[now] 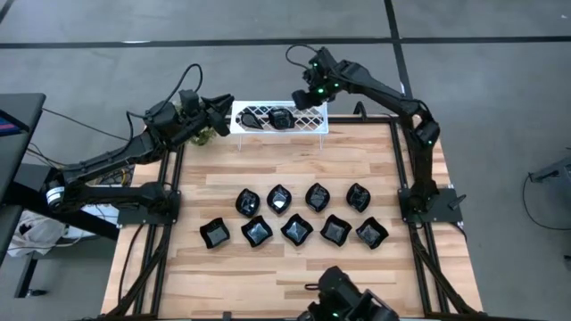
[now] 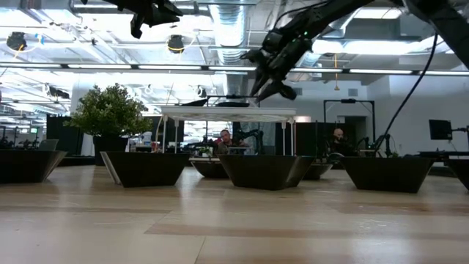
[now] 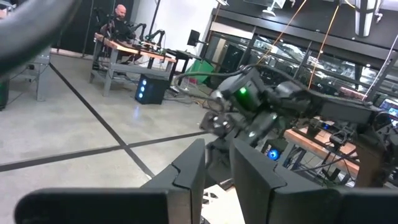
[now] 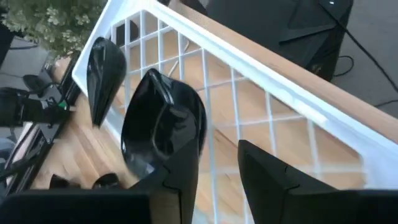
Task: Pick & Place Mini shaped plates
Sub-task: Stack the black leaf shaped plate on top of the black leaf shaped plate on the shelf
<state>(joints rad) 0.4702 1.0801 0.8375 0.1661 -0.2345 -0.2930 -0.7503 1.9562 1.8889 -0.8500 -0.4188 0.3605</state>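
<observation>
Two mini shaped plates lie on the white rack (image 1: 278, 119) at the table's far edge: a slim teardrop (image 4: 102, 73) to the left and a rounded bowl (image 4: 163, 121) beside it. Nine more black plates (image 1: 294, 216) wait in two rows mid-table, ready to be picked. The right gripper (image 1: 308, 96) hovers just above the rack's right part, fingers apart and empty, apparently having let the bowl go. The left gripper (image 1: 217, 111) waits near the rack's left end, fingers close together, holding nothing.

rack (image 2: 227, 111) top unseen (low view), rear plates (image 2: 209, 168) half-hidden
</observation>
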